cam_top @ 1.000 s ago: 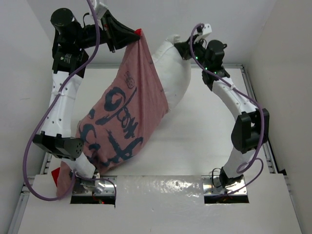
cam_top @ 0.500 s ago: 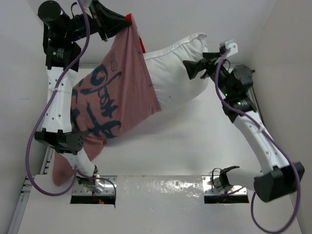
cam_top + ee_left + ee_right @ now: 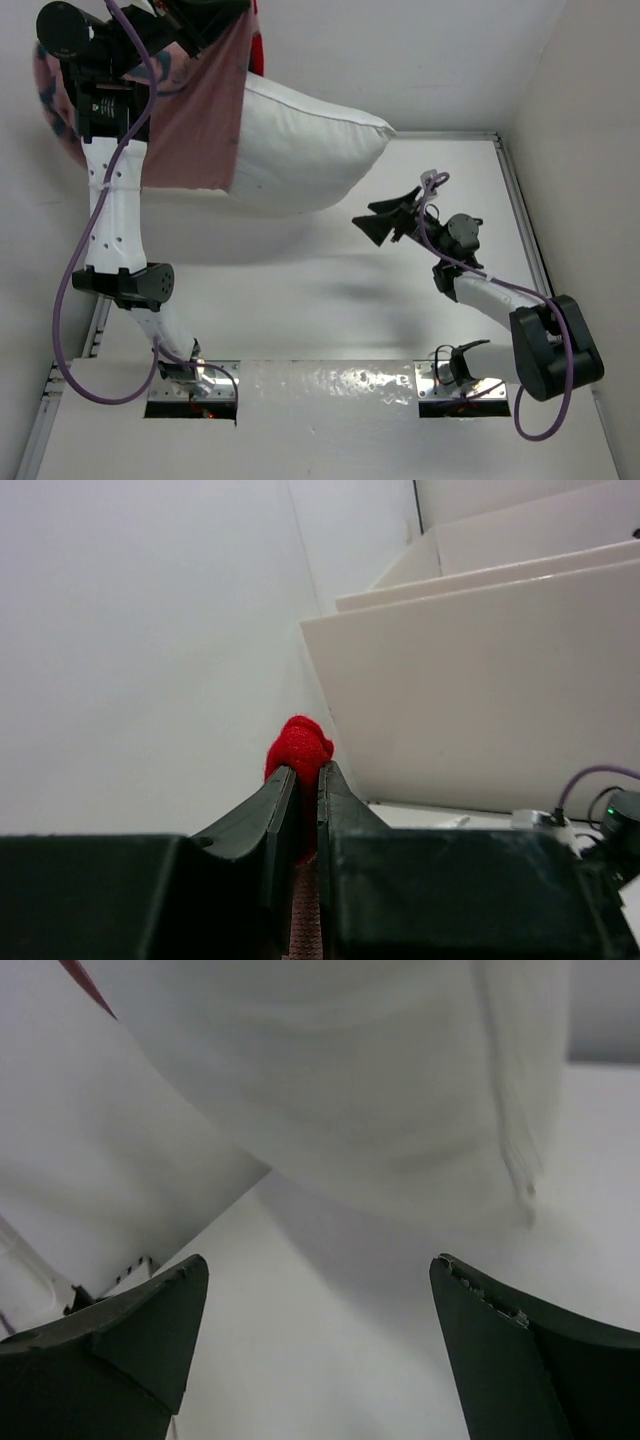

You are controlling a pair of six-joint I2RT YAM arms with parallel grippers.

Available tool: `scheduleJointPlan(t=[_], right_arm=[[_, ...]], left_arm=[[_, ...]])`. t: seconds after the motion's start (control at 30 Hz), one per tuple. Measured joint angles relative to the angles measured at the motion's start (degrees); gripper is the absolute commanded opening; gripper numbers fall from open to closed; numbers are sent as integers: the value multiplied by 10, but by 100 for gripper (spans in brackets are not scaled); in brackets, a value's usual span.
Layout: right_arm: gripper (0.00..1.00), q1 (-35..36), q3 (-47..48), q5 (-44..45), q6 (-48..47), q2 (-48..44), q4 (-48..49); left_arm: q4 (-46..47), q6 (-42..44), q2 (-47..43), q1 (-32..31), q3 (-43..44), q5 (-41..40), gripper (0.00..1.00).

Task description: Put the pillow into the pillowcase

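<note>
High at the top left, my left gripper [image 3: 225, 12] is shut on the red edge of the pillowcase [image 3: 195, 110], whose pale pink inside faces the top camera. The white pillow [image 3: 300, 150] sticks out of the pillowcase to the right, hanging above the table. In the left wrist view red fabric of the pillowcase [image 3: 297, 748] bunches between the fingertips of my left gripper [image 3: 306, 772]. My right gripper [image 3: 382, 222] stands open and empty below and right of the pillow's free corner. From the right wrist the pillow [image 3: 400, 1090] fills the top, beyond my right gripper [image 3: 320, 1280].
White walls enclose the table [image 3: 420, 300] on the left, back and right. A metal rail [image 3: 525, 215] runs along the right edge. Both arm bases [image 3: 455, 375] sit at the near edge. The left arm [image 3: 115, 210] rises along the left wall.
My right gripper let go of the pillow, opened and dropped back toward the table's right middle. My left gripper lifted the pillowcase higher and leftward, and the pillow now hangs from it.
</note>
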Motion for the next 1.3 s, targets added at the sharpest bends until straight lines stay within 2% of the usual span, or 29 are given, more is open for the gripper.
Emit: scheduleJointPlan(t=[0.07,0.13,0.27,0.37,0.47,0.57,0.6,0.63,0.7,0.73,0.8,0.83,0.87,1.03,1.17,1.3], right_arm=[[96,0,-30,-8,17,-3,7],[99,1,-29,-4,-2,-32,-26],[99,1,31,19,-103,-124,-155],[99,1,66,52,-198,-165,-213],[99,-9,81,80,-292,-167,-242],[99,-30,113,84,-342,-135,-272],[96,-38,120,82,-357,-125,-281],[79,-45,128,71,-370,-116,-295],[61,-51,160,41,-390,-93,-334],[48,-52,180,25,-390,-79,-349],[37,-53,213,-5,-377,-54,-354],[20,-52,219,-18,-363,-47,-345],[7,-52,220,-29,-353,-43,-334],[0,-21,220,-41,-308,-34,-298],[0,39,223,-29,-304,-24,-275],[0,66,229,-28,-267,5,-204]], left_arm=[[13,2,0,1,0,-13,0],[16,10,-4,2,0,-20,0],[4,34,-20,2,-24,-17,0],[-9,49,-31,2,-50,-2,0],[-27,55,-33,2,-72,19,0],[-38,60,-34,2,-100,30,0],[-40,61,-34,2,-107,32,0],[-38,60,-34,2,-114,33,0],[-31,52,-37,1,-130,35,0],[-28,49,-38,0,-136,36,0],[-22,45,-38,-4,-144,36,0],[-21,43,-38,-8,-148,35,0],[-19,43,-38,-13,-151,35,0],[-24,49,-38,-51,-168,36,0],[-40,64,-37,-84,-183,33,0],[-55,76,-33,-116,-185,28,0]])
